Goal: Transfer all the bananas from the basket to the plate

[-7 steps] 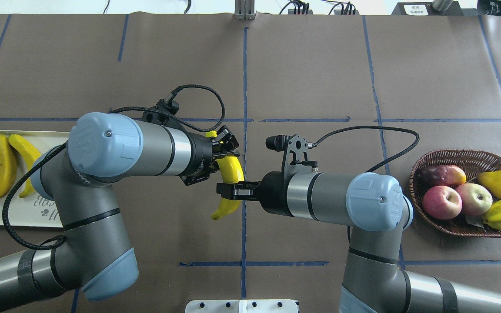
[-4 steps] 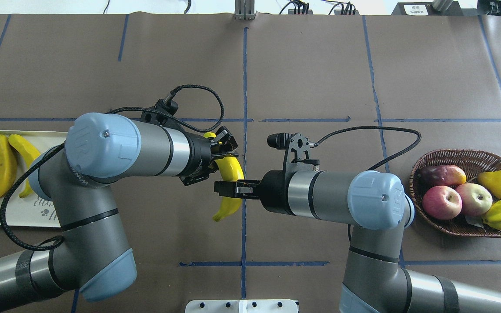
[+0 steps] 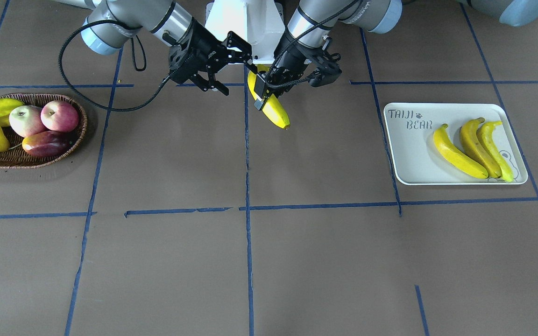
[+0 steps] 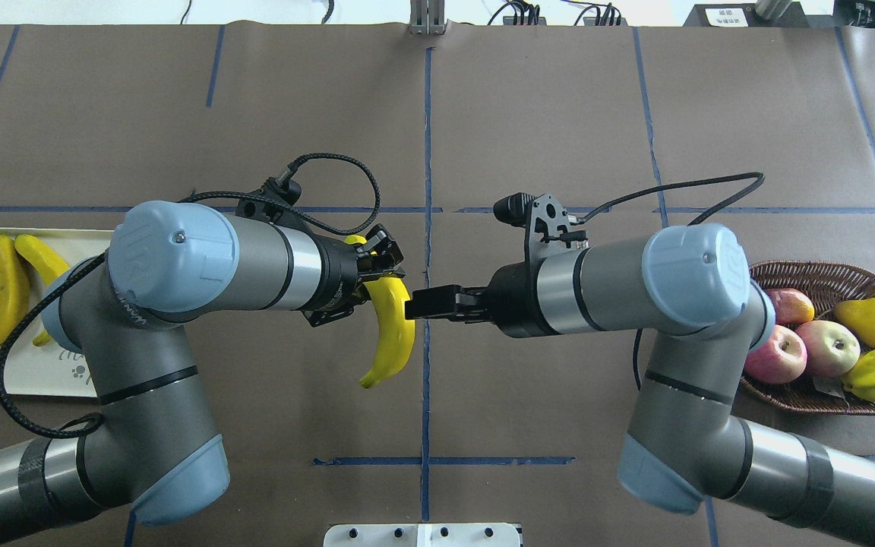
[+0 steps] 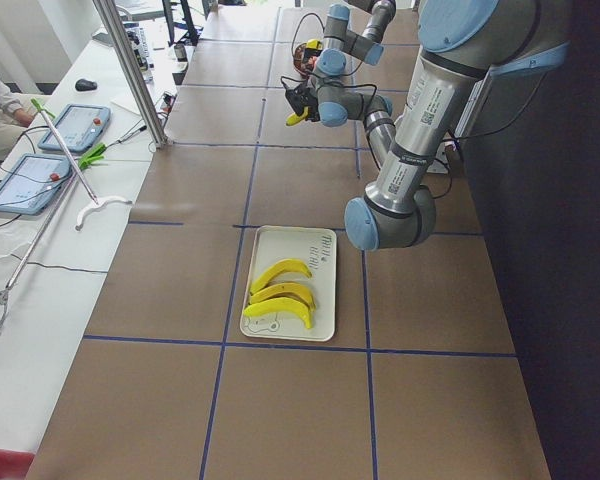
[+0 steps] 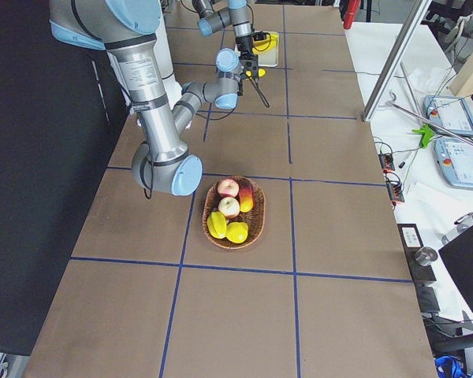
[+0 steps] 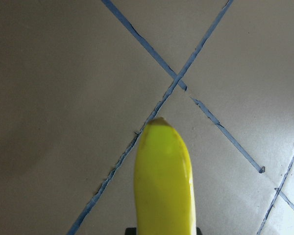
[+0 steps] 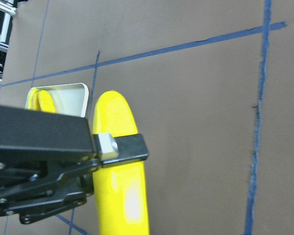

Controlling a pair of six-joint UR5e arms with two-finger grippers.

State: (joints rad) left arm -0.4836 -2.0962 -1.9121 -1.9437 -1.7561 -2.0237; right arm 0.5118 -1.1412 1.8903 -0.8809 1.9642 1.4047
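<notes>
yellow against brown paper, the held banana [image 3: 274,111] hangs above the middle of the surface [image 3: 297,256] in the front-facing view. the left gripper [image 3: 264,92] is clamped on its upper part. the right gripper [image 3: 238,71] stands just beside, fingers apart, gripping nothing. the plate [image 3: 409,158] lies well off at this view's right, with three bananas [image 3: 474,147] side by side on the half away from its lettering. the basket [image 3: 81,133] at its left holds only other fruit [image 3: 40,123].

from overhead, the right gripper's tips sit right next to the banana's side; whether they touch i cannot tell. that is the first risk, i judge: if the left arm swings towards the plate before the right one backs clear, those open fingers could knock the fruit round in the grip. second, the hold is near one end with most of the length free, so it may pivot or slip on the carry. third, a release onto the other three could send it rolling over the rim.

the left side view shows the plate and its bananas near, the grippers far and small. the right side view shows the basket near, no banana in it.

the left wrist view has the banana running out from its own fingers over taped surface. the right wrist view shows a black finger, the left gripper's as i read it, pressed across the banana.
</notes>
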